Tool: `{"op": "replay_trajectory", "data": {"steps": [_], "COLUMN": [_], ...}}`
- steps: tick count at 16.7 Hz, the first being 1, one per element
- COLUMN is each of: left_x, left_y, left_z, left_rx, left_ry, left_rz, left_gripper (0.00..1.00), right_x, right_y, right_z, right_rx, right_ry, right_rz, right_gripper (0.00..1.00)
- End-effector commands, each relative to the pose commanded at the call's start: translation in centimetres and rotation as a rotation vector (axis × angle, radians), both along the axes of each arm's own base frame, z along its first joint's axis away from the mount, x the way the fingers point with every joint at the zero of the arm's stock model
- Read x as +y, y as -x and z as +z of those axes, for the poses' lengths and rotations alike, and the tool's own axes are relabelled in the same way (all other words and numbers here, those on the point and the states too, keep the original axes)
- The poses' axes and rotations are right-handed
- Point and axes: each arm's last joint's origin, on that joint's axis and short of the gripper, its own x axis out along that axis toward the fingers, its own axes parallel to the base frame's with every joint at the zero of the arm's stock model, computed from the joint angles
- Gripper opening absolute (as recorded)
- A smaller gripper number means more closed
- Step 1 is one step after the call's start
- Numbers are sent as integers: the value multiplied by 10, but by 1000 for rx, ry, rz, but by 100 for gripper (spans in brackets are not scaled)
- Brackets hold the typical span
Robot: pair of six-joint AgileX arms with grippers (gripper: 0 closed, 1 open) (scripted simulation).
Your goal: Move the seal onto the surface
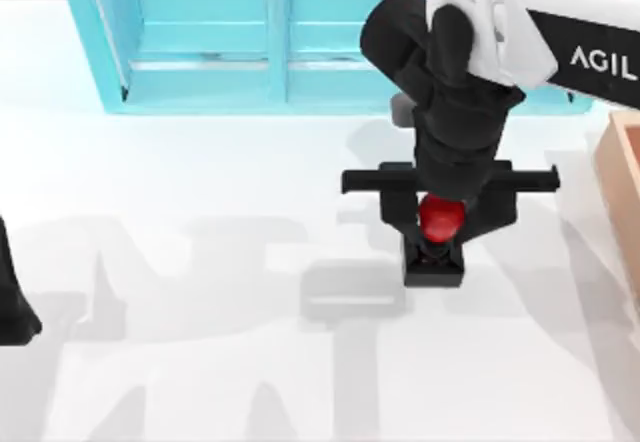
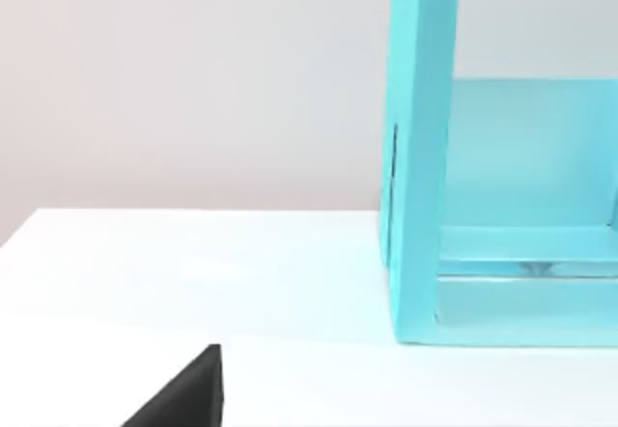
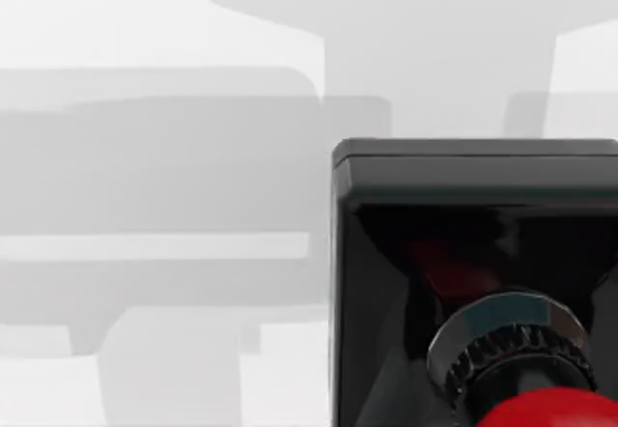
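Observation:
The seal has a glossy red knob on a black square base and stands upright over the white surface, right of centre and in front of the shelf. My right gripper reaches down from above, its dark fingers flanking the red knob and shut on it. I cannot tell whether the base touches the tabletop. The right wrist view looks straight down on the seal, showing the black base, a ribbed collar and the edge of the red knob. My left gripper is parked at the table's left edge.
A turquoise shelf unit runs along the back of the table, and its end wall is close in the left wrist view. A tan wooden box sits at the right edge, close to the right arm. Open white tabletop spreads left and forward.

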Motion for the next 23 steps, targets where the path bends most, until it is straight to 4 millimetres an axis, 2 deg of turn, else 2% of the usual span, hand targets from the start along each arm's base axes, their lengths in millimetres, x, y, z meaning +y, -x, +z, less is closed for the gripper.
{"op": "replay_trajectory", "data": {"steps": [5, 8, 21, 23], "left_x": [0, 0, 0, 0], "left_y": [0, 0, 0, 0], "left_z": [0, 0, 0, 0], "left_rx": [0, 0, 0, 0], "left_ry": [0, 0, 0, 0], "left_rz": [0, 0, 0, 0], "left_gripper": [100, 100, 100, 100], "right_x": [2, 2, 2, 2], "right_y": [0, 0, 0, 0], "right_z": [-32, -32, -32, -32], "right_rx": [-9, -9, -9, -9], "right_ry": [-4, -4, -4, -4], "right_rz": [4, 4, 4, 4], "right_gripper": [0, 0, 98, 100]}}
